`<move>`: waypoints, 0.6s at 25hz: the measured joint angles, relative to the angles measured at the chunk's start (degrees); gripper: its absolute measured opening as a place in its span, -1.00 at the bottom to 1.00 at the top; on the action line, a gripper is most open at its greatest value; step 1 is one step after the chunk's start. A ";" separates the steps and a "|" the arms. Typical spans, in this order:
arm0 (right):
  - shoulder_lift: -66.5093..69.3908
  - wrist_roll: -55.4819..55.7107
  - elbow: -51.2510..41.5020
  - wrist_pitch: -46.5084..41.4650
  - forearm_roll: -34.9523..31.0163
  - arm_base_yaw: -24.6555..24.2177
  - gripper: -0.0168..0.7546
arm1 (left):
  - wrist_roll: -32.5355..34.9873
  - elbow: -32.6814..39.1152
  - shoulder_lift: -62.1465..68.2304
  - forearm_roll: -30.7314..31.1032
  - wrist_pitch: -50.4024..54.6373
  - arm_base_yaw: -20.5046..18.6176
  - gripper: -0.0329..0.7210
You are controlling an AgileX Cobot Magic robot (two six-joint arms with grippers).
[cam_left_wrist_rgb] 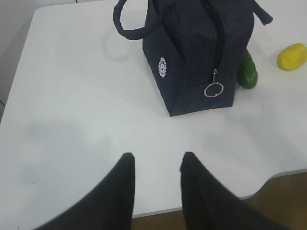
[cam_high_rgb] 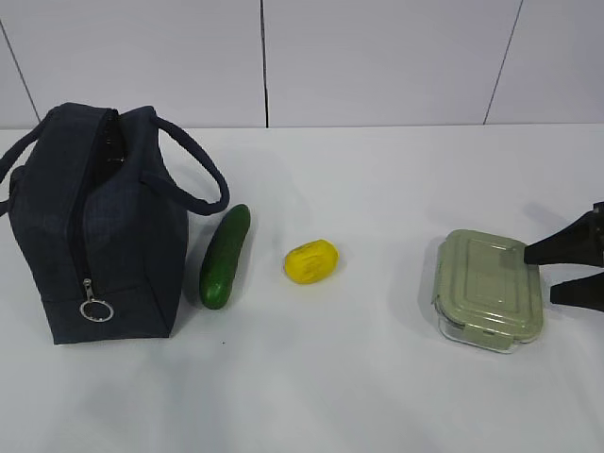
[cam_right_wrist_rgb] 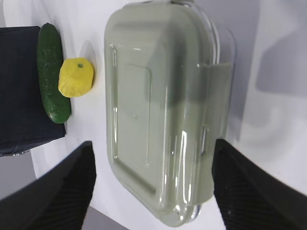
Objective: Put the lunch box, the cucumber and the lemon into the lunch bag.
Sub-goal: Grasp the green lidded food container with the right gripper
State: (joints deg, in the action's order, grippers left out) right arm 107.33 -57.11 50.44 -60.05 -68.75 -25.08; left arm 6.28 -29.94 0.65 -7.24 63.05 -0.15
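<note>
The navy lunch bag (cam_high_rgb: 94, 226) stands at the left, its top zipped shut and its ring pull low on the end. The cucumber (cam_high_rgb: 225, 256) lies beside it, then the lemon (cam_high_rgb: 310, 261). The lunch box (cam_high_rgb: 488, 288) with its sage-green lid sits at the right. My right gripper (cam_high_rgb: 545, 272) is open at the box's right end; in the right wrist view its fingers stand apart on either side of the lunch box (cam_right_wrist_rgb: 158, 110), not touching it. My left gripper (cam_left_wrist_rgb: 157, 160) is open and empty over bare table, in front of the lunch bag (cam_left_wrist_rgb: 192, 52).
The white table's (cam_left_wrist_rgb: 86, 96) front edge runs close under my left gripper, with brown floor beyond. A pale panelled wall (cam_high_rgb: 377, 57) stands behind the table. The bag's loop handle (cam_high_rgb: 203, 175) hangs out over the cucumber's far end.
</note>
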 joint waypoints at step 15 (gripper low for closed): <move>2.13 -7.16 0.13 -0.10 -2.86 0.00 0.51 | 0.00 0.00 0.00 0.00 0.00 0.00 -0.27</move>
State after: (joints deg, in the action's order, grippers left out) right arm 109.46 -64.27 50.57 -60.16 -71.61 -25.08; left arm 6.28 -29.94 0.65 -7.24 63.05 -0.15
